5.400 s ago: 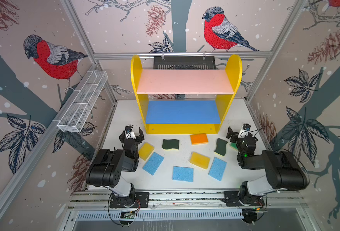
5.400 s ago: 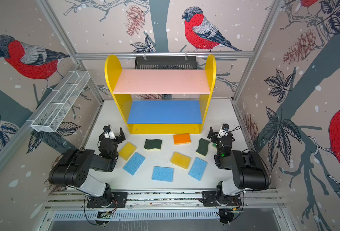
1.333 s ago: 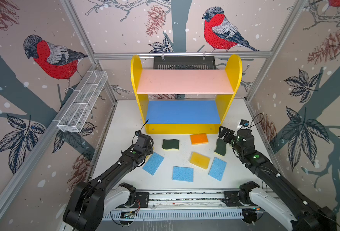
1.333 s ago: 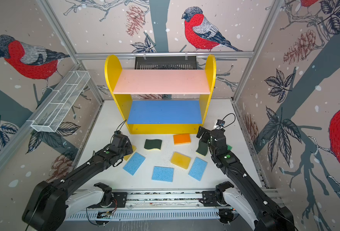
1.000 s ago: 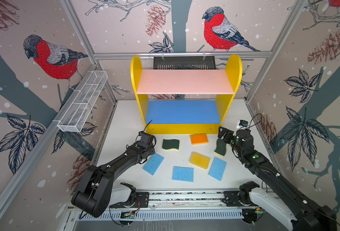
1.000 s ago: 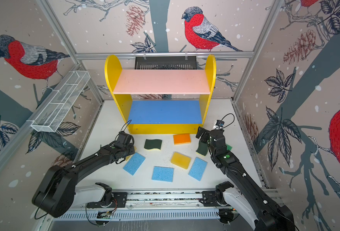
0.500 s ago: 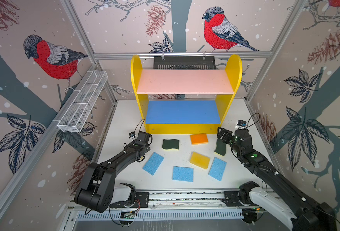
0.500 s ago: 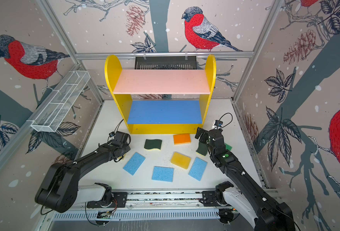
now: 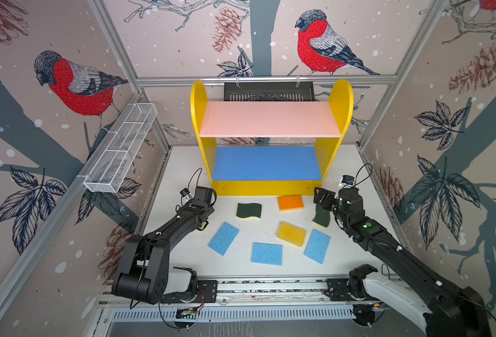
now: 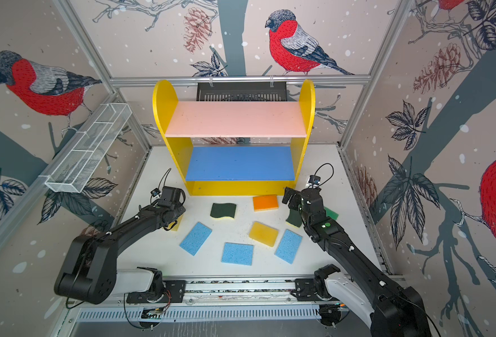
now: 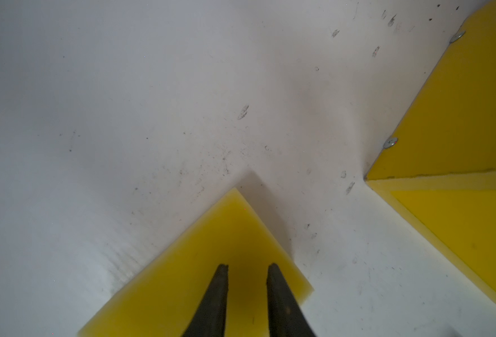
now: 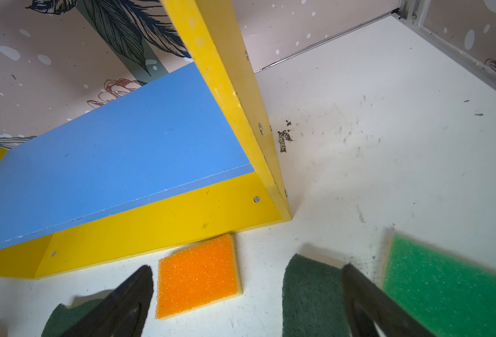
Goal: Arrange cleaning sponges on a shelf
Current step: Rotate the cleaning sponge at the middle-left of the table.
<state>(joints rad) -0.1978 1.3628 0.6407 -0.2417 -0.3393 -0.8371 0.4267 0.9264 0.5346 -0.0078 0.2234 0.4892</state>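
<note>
The left gripper (image 11: 248,265) has narrowed over the yellow sponge (image 11: 211,242) near the shelf (image 9: 270,186); a firm grip cannot be confirmed. The right gripper (image 12: 246,268) stands wide above a dark-green sponge (image 12: 311,286). Nothing is shelved yet.

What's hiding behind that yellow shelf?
A black slotted tray sits behind the shelf. Only its upper strip shows above the pink board; its lower part, and anything in it, is covered.
</note>
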